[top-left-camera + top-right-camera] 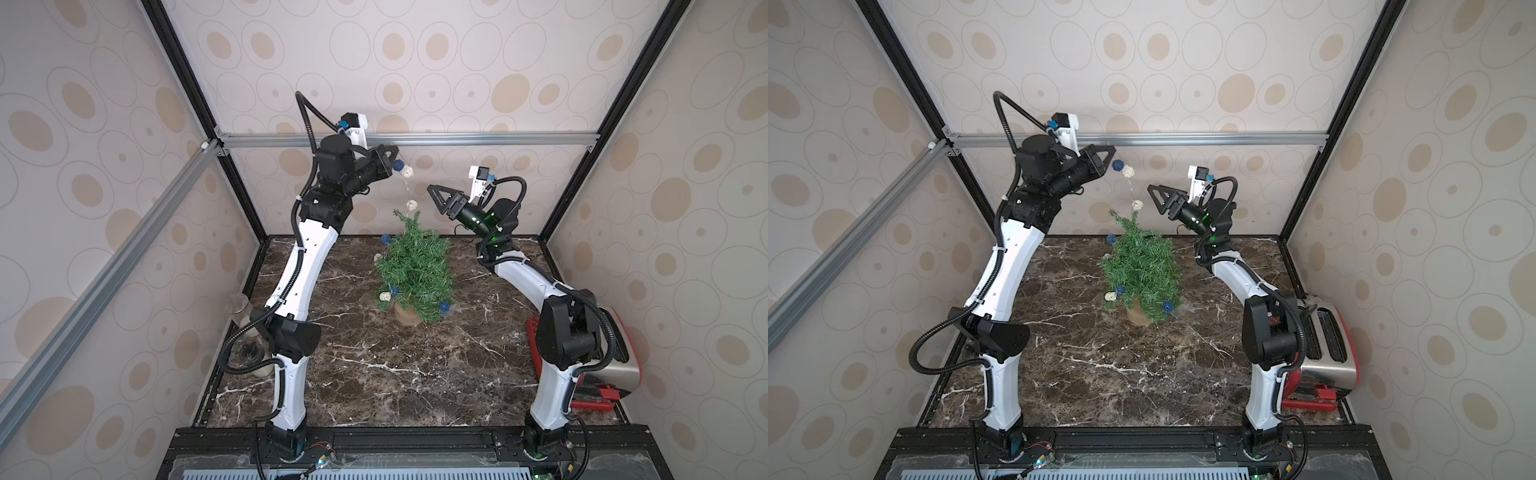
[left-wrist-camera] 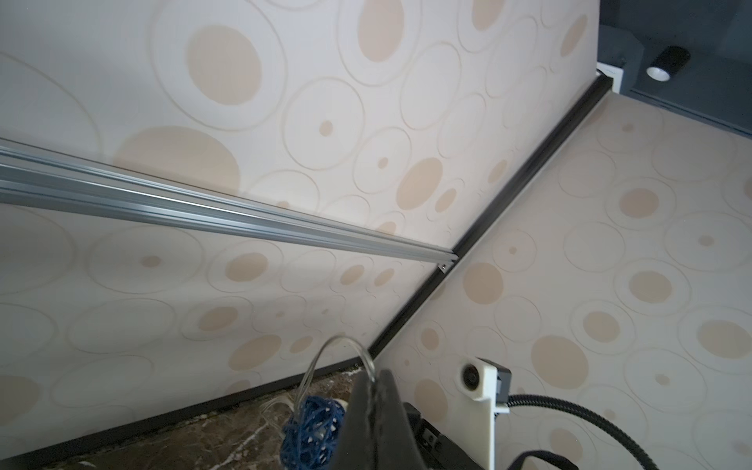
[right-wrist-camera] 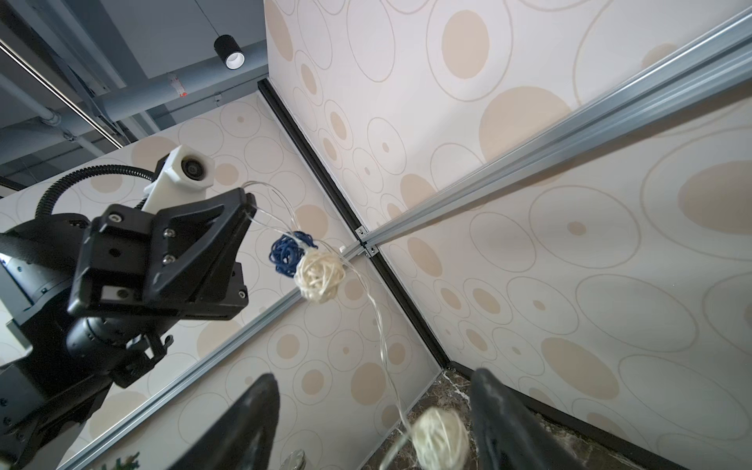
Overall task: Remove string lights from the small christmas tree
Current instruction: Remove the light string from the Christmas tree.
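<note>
cream wallpaper printed with beige ovals closes three sides of the cell, over a dark brown marble-patterned bench [image 1: 374,374]. the small bushy green christmas tree [image 1: 415,266] stands upright in its tan pot [image 1: 406,313], about midway between the left and right edges and nearer the far edge. the string lights [image 1: 408,171], a thin pale wire with woven cream and dark blue balls, run from high above the treetop down into the branches. several balls sit among the needles on the side toward the left edge and low by the pot.

the left gripper [image 1: 392,160] is raised well above the tree and pressed together on the wire, with a blue and a cream ball hanging just beside its tip. the right gripper [image 3: 372,378] stands beside the treetop with its jaws spread, pinching nothing. in the right wrist view a lower cream ball [image 3: 441,435] hangs between them; whether it touches a finger i cannot tell.

what could go wrong, as i judge it: most of the strand is wound through the needles, so a straight pull upward could snag a ball and tip or lift the light tree. the thin wire could also slip out of the pinch, and the spread jaws could close past it.

a silver aluminium rail [image 1: 415,139] crosses the far wall close behind the raised arm. a red and steel toaster [image 1: 619,357] sits at the right edge and two glass jars [image 1: 245,328] at the left edge, both well apart from the tree.
</note>
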Motion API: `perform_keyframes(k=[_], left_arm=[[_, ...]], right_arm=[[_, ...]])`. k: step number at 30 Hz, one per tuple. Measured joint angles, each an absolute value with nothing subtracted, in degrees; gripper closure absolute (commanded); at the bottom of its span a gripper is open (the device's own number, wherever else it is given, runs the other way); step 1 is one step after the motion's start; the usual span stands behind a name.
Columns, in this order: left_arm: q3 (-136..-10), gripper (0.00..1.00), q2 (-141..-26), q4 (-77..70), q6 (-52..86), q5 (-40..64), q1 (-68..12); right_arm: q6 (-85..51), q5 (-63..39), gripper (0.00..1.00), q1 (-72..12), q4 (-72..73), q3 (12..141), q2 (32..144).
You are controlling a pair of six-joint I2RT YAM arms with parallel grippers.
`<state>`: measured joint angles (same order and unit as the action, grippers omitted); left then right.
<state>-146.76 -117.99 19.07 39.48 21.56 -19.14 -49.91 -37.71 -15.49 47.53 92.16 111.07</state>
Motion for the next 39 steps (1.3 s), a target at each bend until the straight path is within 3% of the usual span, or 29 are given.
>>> perform_keyframes(k=[8, 17, 25, 29, 39], left_arm=[[-142.47, 1.0, -111.13, 20.43, 36.56, 17.5, -14.46], [-133.58, 1.0, -100.92, 22.52, 32.4, 13.69, -12.95], [-113.47, 1.0, -85.1, 21.37, 31.42, 10.83, -12.88], [-110.48, 1.0, -80.84, 20.86, 31.48, 11.18, -12.88], [-104.88, 1.0, -70.57, 18.52, 33.15, 14.15, -12.88]], right_arm=[[-49.8, -37.47, 0.23, -15.22, 47.05, 87.29, 109.14], [-47.9, -36.77, 0.23, -13.5, 43.7, 78.76, 99.63], [-46.52, -36.51, 0.24, -13.47, 41.47, 72.49, 91.48], [-45.65, -36.67, 0.24, -13.67, 39.83, 68.77, 87.64], [-34.06, -35.77, 0.23, -20.84, 27.66, 60.6, 71.37]])
